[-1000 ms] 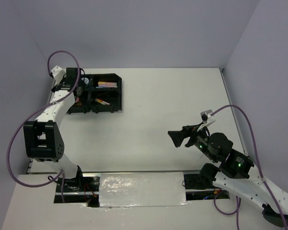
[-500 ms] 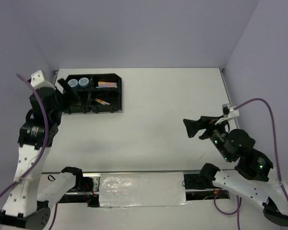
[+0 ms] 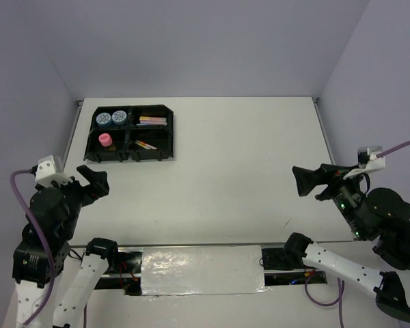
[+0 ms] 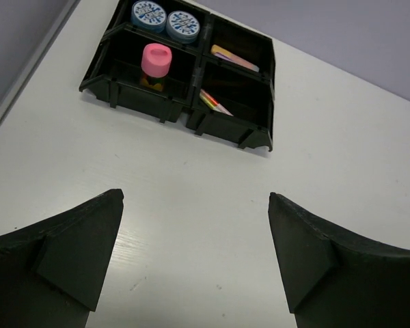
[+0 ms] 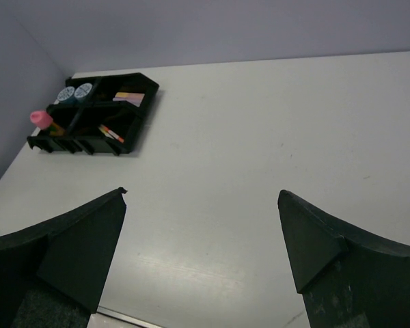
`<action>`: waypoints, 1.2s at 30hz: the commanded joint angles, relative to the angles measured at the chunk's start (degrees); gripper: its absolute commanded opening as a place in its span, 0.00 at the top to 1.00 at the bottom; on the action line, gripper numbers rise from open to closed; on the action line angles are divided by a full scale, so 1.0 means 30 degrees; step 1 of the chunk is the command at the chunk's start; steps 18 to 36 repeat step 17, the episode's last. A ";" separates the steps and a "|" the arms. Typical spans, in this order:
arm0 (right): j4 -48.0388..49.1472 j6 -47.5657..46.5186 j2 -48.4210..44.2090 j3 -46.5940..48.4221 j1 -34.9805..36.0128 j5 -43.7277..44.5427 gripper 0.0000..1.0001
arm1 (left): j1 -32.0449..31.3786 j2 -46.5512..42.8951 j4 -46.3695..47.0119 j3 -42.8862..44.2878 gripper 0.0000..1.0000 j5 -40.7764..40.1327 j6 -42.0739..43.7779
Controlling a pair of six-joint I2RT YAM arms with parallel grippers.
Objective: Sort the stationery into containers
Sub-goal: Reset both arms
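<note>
**Status: both end effectors empty, stationery in the tray**

**Left end effector.** The left end effector (image 3: 94,181) (image 4: 195,198) hangs above the worktop (image 3: 232,171). Its fingers stand wide apart and nothing is between them. The tray (image 3: 169,130) (image 4: 229,133) lies ahead of it, slightly to its left and well apart from the fingertips.

**Right end effector.** The right end effector (image 3: 304,181) (image 5: 202,193) also hangs above the worktop. Its fingers are spread and hold nothing. Seen from here, the tray (image 5: 82,147) is far ahead and well to the left, across a bare stretch of worktop.

**Tray contents, as seen from the left end effector.**
- Far left compartment: two round blue tubs (image 3: 103,118) (image 4: 148,11) (image 5: 65,94) sit side by side, just touching or nearly so, patterned lids up.
- Near left compartment: one bottle (image 3: 105,140) (image 4: 156,61) (image 5: 41,118) stands upright. Its pink cap rises above the tray wall.
- Far right compartment: several pens (image 3: 152,121) (image 4: 234,58) lie flat. Pink, yellow and purple show; the exact count cannot be told.
- Near right compartment: a smaller bunch of pens (image 3: 145,145) (image 4: 212,102) (image 5: 111,132) lies slanted across the floor. Orange and yellow show.

**Contact.** Neither end effector touches the tray or any item in it.
</note>
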 commanded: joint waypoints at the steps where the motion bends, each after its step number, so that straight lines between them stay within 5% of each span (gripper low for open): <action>1: -0.1824 0.0393 -0.1315 -0.0121 0.0102 -0.0076 0.00 | -0.0085 -0.1066 -0.0270 -0.0113 0.01 0.1333 -0.0069; 7: -0.2264 0.0482 -0.3631 -0.1207 0.0102 -0.0224 0.00 | -0.0085 -0.2268 0.0108 -0.0787 0.01 0.2007 0.0078; 36: -0.2557 0.0686 -0.3545 -0.1090 0.0102 -0.0458 0.00 | 0.0091 -0.3322 0.0666 -0.1285 0.01 0.2036 -0.0303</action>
